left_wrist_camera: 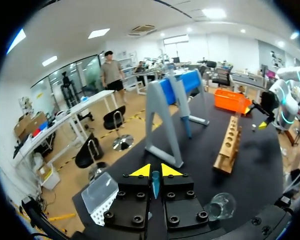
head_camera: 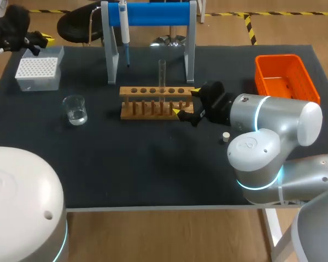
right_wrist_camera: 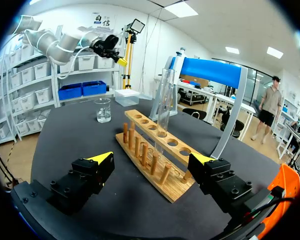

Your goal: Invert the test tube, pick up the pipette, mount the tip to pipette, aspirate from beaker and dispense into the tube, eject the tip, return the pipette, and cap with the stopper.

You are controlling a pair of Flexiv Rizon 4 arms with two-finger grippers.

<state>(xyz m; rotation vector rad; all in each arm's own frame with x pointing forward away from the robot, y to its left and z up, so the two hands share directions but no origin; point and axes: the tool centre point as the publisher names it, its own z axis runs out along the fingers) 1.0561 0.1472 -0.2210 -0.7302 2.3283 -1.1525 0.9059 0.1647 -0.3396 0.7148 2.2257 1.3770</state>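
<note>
Right claw (right_wrist_camera: 152, 157): released, fingers spread wide, the near end of the wooden rack (head_camera: 153, 90) lying between them. Nothing gripped.
Test tube (head_camera: 162, 73): upright in a rack hole just ahead of that claw, clear of both fingers. I judge the inverting step done.
Stopper (head_camera: 226, 137): loose on the table (head_camera: 153, 169), right beside my right arm.
Pipette (head_camera: 124, 24): hanging on the blue stand (head_camera: 153, 13) behind the rack, not yet picked up.
Beaker (head_camera: 75, 109): well off to the rack's left, a little clear liquid inside.
Left claw (left_wrist_camera: 155, 171): up by the tip box (head_camera: 37, 71), fingers pressed together. A teal sliver (left_wrist_camera: 155, 184) shows in the seam, a pipette tip held between the fingers.
Risk, rack: a sideways swing with fingers this wide clips the rack end and rocks the tall tube.
Risk, stopper: my right arm sweeping low rolls it off the table.
Risk, pipette: reaching for the stand straight over the rack knocks the tube's rim.
</note>
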